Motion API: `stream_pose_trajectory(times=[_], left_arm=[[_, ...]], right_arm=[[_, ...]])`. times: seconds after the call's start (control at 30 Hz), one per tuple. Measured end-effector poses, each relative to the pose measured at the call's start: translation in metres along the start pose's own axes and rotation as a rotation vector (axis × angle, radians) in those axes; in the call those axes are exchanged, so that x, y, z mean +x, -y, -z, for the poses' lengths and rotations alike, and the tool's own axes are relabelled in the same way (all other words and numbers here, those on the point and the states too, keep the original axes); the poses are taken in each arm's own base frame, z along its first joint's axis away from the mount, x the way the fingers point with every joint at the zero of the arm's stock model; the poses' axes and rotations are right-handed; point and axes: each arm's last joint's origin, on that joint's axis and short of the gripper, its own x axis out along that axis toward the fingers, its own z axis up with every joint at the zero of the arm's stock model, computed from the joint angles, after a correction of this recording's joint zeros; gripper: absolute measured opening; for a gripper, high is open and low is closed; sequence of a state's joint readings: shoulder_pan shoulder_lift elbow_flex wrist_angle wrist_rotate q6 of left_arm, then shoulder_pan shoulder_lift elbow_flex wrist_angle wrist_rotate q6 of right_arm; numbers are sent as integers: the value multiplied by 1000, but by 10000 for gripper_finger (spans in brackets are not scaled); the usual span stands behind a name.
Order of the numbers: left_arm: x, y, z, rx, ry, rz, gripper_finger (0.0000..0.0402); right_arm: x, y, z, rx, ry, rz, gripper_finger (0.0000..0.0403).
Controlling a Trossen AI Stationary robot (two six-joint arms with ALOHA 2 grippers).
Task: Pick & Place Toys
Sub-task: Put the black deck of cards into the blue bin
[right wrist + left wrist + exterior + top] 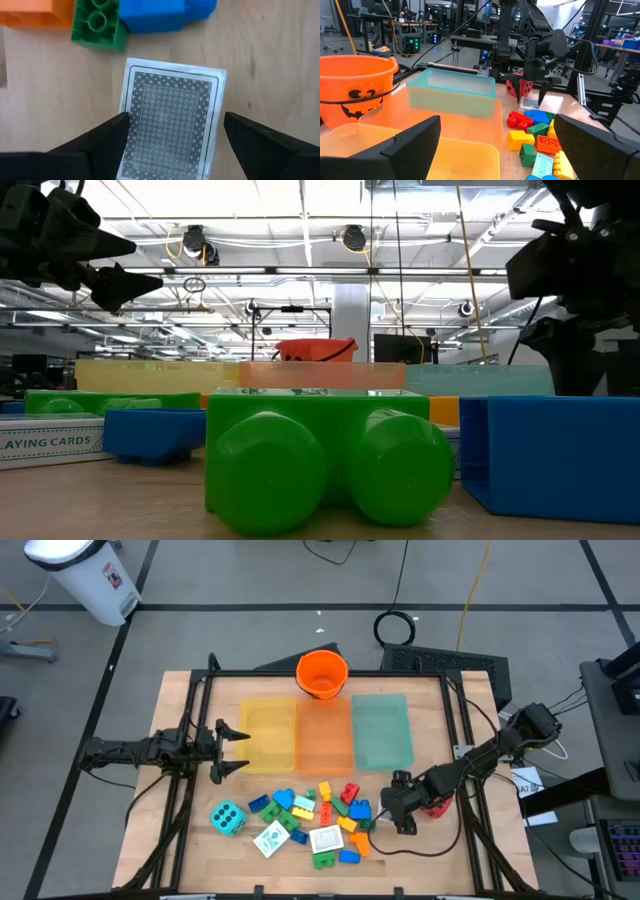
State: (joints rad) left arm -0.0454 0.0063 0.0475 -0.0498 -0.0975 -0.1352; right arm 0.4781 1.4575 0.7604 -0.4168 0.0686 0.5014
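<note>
A card pack [172, 95] with a patterned back lies flat on the table, also seen as the card pack [531, 103] in the left wrist view. My right gripper [176, 117] grips it, pointing steeply down, one finger at each long side. Beside that gripper [403, 815] sits the red die [438, 806], partly under the arm. The teal die [227, 818], multicoloured bricks [320, 810] and two white card packs [272, 838] lie near the front edge. My left gripper [240, 750] waits open and level at the table's left.
Yellow [268, 735], orange [325, 735] and green [382, 730] trays lie side by side at mid-table. An orange bucket [322, 673] stands behind them at the far edge. A green brick [97, 22] and a blue brick [155, 12] lie just left of the card pack.
</note>
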Motion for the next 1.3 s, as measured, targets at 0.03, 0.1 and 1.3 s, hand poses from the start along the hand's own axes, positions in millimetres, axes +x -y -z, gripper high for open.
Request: stream_pose_trajectory(times=[0.03, 0.1, 1.3], left_arm=[[0, 0, 0, 0, 0, 0, 392], [0, 0, 0, 0, 0, 0, 392], [0, 0, 0, 0, 0, 0, 392]], right_arm=[[0, 0, -2, -8, 20, -4, 314], [1, -1, -7, 14, 64, -26, 314], [7, 9, -8, 347, 303, -148, 315]])
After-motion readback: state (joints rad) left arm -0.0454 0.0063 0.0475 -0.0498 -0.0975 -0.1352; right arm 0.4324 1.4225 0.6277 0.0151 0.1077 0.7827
